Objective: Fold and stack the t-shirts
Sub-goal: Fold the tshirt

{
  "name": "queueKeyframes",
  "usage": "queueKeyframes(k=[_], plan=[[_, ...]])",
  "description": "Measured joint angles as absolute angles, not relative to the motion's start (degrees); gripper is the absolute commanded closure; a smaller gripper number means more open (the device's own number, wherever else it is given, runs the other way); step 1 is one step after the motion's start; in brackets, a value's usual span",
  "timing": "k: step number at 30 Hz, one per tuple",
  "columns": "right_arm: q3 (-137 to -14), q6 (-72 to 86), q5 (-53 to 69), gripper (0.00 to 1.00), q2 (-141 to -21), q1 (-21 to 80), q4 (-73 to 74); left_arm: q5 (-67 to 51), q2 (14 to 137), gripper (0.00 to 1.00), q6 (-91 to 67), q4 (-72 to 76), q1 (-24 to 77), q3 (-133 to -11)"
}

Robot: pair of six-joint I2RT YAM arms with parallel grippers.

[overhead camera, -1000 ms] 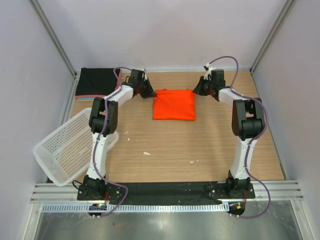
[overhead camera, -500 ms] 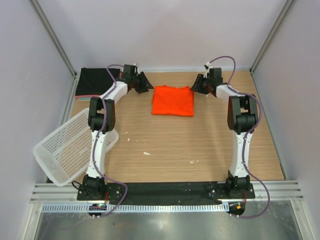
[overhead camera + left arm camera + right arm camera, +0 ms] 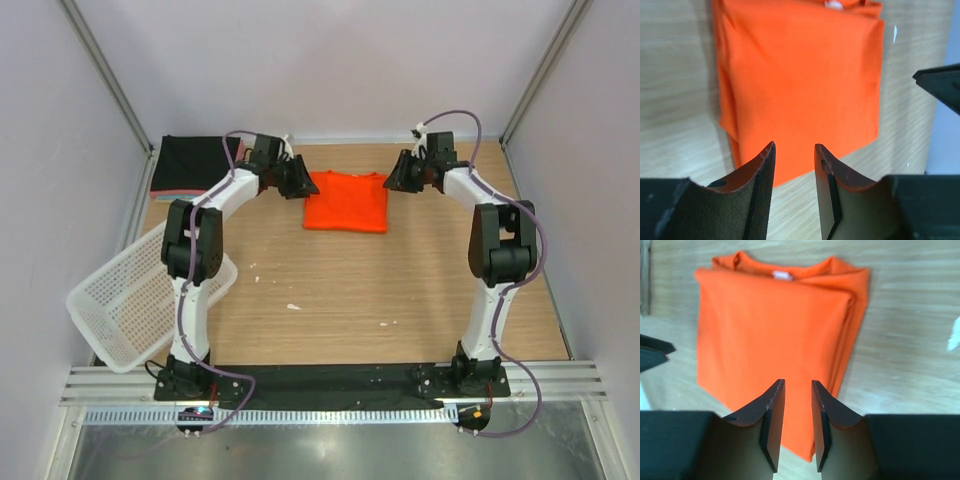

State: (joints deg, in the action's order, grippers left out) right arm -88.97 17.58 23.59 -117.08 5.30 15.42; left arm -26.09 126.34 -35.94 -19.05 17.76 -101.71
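The bright orange-red t-shirt [image 3: 347, 202] lies folded flat at the back middle of the table, collar toward the back wall. It fills the left wrist view [image 3: 800, 85] and the right wrist view [image 3: 775, 335]. My left gripper [image 3: 304, 184] hovers at its back left edge, jaws narrowly open and empty [image 3: 794, 150]. My right gripper [image 3: 393, 181] hovers at its back right edge, jaws narrowly open and empty [image 3: 795, 385]. A folded black t-shirt [image 3: 195, 160] tops a stack at the back left, with pink and teal edges [image 3: 178, 193] showing beneath it.
A white mesh basket [image 3: 135, 295] lies tilted at the left table edge beside the left arm. Small white scraps [image 3: 293, 306] lie on the wood in the middle. Grey walls close in the back and both sides.
The shirt slid slightly toward the back a second ago and has stayed put since. My left gripper drew back left, then returned to the shirt's left edge. My right gripper stayed near the right edge.
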Motion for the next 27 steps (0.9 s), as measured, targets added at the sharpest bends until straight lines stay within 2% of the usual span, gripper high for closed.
queueKeyframes(k=[8,15,22,27], plan=[[-80.34,17.65,29.39,0.71,-115.83,7.55,16.8,-25.65,124.77,0.62,-35.05,-19.18,23.18,-95.33],[-76.77,16.73,29.58,0.71,-116.71,7.64,19.29,-23.75,125.43,0.61,-33.89,-20.69,22.55,-93.47],[-75.92,15.99,27.83,0.59,-112.33,7.55,21.45,-21.21,124.84,0.58,-31.0,-27.22,22.26,-96.31],[-75.92,14.9,26.94,0.54,-110.06,7.49,22.68,-20.12,123.57,0.57,-29.47,-29.85,22.26,-96.64]])
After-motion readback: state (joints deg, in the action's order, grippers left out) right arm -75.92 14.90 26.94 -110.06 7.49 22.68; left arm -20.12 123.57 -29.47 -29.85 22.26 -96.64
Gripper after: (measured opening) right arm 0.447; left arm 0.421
